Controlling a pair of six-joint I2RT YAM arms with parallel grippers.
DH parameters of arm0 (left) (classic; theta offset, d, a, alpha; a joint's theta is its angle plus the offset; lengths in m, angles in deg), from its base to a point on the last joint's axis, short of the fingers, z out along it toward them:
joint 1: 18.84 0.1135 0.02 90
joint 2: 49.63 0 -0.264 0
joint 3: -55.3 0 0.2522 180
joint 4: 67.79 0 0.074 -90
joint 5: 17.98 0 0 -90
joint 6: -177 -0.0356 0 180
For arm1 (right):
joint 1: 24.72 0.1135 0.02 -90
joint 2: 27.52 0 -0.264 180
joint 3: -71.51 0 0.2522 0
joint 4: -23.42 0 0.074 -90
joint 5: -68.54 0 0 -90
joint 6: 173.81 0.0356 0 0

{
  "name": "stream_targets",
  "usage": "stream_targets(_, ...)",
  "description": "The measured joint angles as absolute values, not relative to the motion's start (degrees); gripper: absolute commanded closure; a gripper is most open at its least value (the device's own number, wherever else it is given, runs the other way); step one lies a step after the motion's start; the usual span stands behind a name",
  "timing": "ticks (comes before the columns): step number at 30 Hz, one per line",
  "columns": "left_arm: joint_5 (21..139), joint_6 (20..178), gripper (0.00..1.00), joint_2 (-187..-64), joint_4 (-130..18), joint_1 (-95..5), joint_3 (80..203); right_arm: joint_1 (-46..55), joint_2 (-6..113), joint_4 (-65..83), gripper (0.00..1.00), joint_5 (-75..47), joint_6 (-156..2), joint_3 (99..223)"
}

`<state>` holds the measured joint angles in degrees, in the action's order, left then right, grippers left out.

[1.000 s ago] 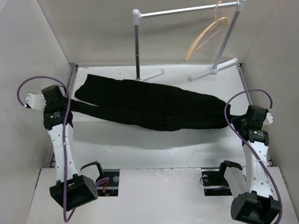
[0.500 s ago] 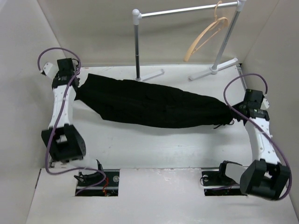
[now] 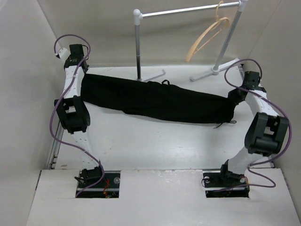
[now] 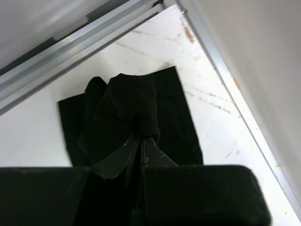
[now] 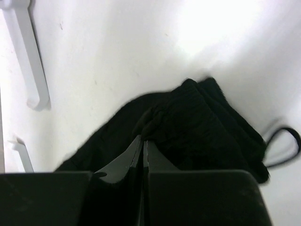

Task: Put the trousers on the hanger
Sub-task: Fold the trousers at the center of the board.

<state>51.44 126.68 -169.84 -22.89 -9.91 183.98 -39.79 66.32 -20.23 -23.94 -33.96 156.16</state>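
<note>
Between the fingers of the left gripper (image 4: pixel 141 137) a bunched fold of the trousers (image 4: pixel 134 101) is sitting pinched, the two fingers pressing together with nothing but black cloth between them; past the pinch the fabric is spreading flat onto the white table (image 4: pixel 37 132), near the metal channel (image 4: pixel 70 47) running along the table's edge. At the opposite end the right gripper (image 5: pixel 142 141) is clamping the garment in the same way, its fingers drawn tight on a thicker, ribbed bunch of cloth; a thin black drawstring (image 5: pixel 284 141) is looping out from that bunch onto the table, and a white foot (image 5: pixel 28 61) of the garment rail is lying off to the left in the right wrist view.

Seen from above, both arms are reaching to the far side of the table, and the trousers (image 3: pixel 160 101) are stretching between the two grippers as one long black band across the table's far half; whether the band is resting on the surface or hanging just above it cannot be told. Behind it the garment rail (image 3: pixel 188 9) is standing at the back of the table; the hanger (image 3: pixel 207 35) is hanging by its hook from the rail's bar, close to the right post, well apart from the trousers and untouched by either gripper.
</note>
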Motion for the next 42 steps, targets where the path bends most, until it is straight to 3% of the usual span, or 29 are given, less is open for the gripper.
stream_targets(3, 51.8, 126.3, 0.88, -173.6, -24.6, -10.2, 187.0, -39.8, 72.6, -19.6, 0.87, -23.5, -33.8, 160.7)
stream_targets(6, 53.4, 125.8, 0.64, -177.5, -28.0, -10.1, 188.4, -39.8, 77.6, -19.2, 0.51, -23.7, -33.0, 164.4)
stream_targets(8, 54.5, 125.7, 0.51, -179.3, -29.3, -10.0, 188.4, -39.6, 79.5, -18.8, 0.35, -23.6, -32.8, 165.6)
stream_targets(12, 55.3, 125.6, 0.39, -179.2, -31.2, -9.7, 185.4, -38.8, 79.4, -18.5, 0.25, -23.8, -33.0, 165.8)
stream_targets(15, 55.2, 125.8, 0.38, -174.1, -34.0, -9.1, 176.8, -37.7, 77.0, -17.9, 0.28, -24.9, -34.2, 164.9)
stream_targets(16, 55.3, 126.2, 0.40, -171.7, -34.9, -8.7, 173.3, -37.1, 75.0, -17.5, 0.36, -25.6, -34.8, 163.7)
stream_targets(19, 55.9, 128.3, 0.55, -163.1, -38.1, -6.9, 161.6, -34.6, 66.7, -15.8, 0.81, -27.5, -36.5, 158.2)
stream_targets(21, 57.7, 129.7, 0.57, -159.5, -39.6, -5.8, 157.3, -32.5, 60.8, -14.4, 0.88, -28.2, -37.1, 154.1)
stream_targets(24, 61.4, 131.5, 0.50, -159.0, -42.7, -4.5, 155.5, -29.2, 54.5, -12.1, 0.83, -28.1, -37.7, 148.0)
stream_targets(27, 65.7, 132.5, 0.46, -162.0, -46.2, -4.6, 155.6, -26.2, 51.5, -11.1, 0.68, -26.6, -38.7, 142.4)
stream_targets(31, 69.9, 133.5, 0.47, -168.6, -48.1, -5.1, 157.4, -22.5, 49.3, -11.2, 0.58, -24.1, -40.1, 136.7)
stream_targets(35, 71.9, 135.0, 0.54, -174.3, -48.5, -5.5, 159.7, -19.1, 46.4, -11.3, 0.58, -22.1, -40.5, 132.8)
stream_targets(40, 72.7, 137.3, 0.80, -175.6, -49.1, -5.5, 162.8, -16.7, 44.8, -11.2, 0.58, -21.4, -40.5, 131.2)
stream_targets(42, 72.7, 137.9, 0.82, -175.8, -49.1, -5.5, 163.4, -16.3, 44.8, -11.0, 0.57, -21.4, -40.4, 131.2)
